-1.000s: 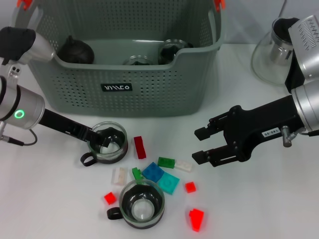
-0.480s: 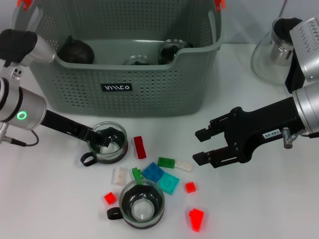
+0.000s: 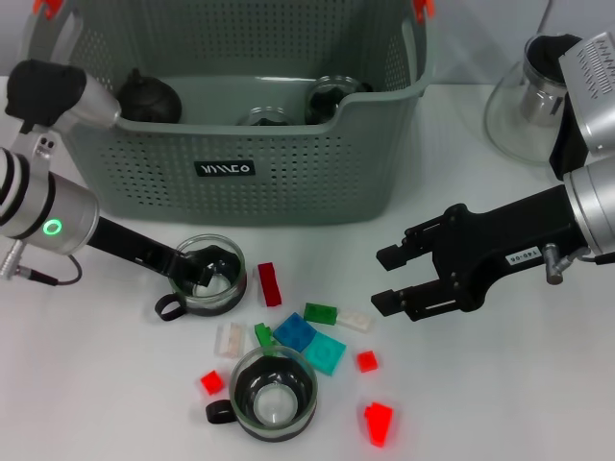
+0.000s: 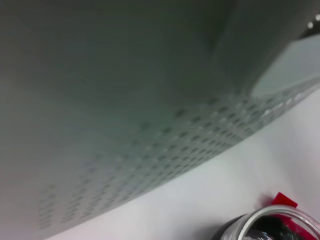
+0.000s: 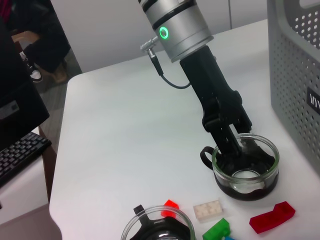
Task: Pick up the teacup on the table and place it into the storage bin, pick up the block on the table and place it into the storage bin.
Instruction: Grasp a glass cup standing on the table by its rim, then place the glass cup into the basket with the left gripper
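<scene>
Storage bin: grey-green plastic, walls perforated in neat rows, rounded corners, orange clips at the top rim, small black label with white letters on the front wall. It sits at the back of the white table. Dark rounded items and glass pieces lie inside it.

Teacup: clear glass, round, with a dark inner liner and a black loop handle. It stands on the table just in front of the bin. A second teacup of the same make stands nearer the camera.

Blocks, glossy plastic, are scattered between the two cups: red block long and narrow, beside the first cup; green block; blue block; teal, white and smaller red ones nearby. A glass teapot stands at the far right.

Left gripper: a slim black arm section slopes down from the silver wrist, with one finger inside the teacup and one at its rim; fingers still wide open, starting to close on the cup wall. The right wrist view shows this clearly: finger dipping over the rim beside the handle. The left wrist view shows only the bin's perforated wall close up, the cup rim and a red corner.

Right gripper: held level above the table to the right of the blocks, fingers spread apart, holding nothing.
</scene>
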Controlling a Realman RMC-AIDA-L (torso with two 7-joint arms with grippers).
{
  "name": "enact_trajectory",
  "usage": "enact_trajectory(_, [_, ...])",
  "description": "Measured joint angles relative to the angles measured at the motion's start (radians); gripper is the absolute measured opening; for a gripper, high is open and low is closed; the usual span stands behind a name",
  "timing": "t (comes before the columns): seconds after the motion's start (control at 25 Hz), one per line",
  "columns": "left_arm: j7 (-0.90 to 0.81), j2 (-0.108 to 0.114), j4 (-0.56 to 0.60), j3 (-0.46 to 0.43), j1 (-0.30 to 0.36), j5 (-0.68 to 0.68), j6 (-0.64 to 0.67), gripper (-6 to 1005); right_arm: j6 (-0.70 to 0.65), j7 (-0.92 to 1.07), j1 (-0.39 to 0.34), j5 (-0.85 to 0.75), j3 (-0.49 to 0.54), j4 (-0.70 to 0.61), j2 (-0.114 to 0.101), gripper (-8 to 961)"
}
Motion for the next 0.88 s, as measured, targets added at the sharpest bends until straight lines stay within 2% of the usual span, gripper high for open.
enact_trajectory(0.08, [-0.001, 0.000, 0.000, 0.015, 0.000, 0.000, 0.000, 780, 0.000, 0.000, 0.001, 0.000, 0.000, 0.000, 0.000, 613])
enact_trajectory(0.48, [0.000, -0.002, -0.001, 0.028, -0.001, 0.000, -0.002, 322, 0.002, 0.000, 0.003, 0.000, 0.000, 0.000, 0.000, 611])
enact_trajectory(0.72, [0.000, -0.002, -0.001, 0.028, -0.001, 0.001, -0.004, 122, 0.002, 0.000, 0.003, 0.003, 0.000, 0.000, 0.000, 613])
enact_trajectory(0.88, [0.001, 0.001, 0.003, 0.025, 0.001, 0.002, 0.003, 87, 0.002, 0.000, 0.001, 0.003, 0.000, 0.000, 0.000, 611])
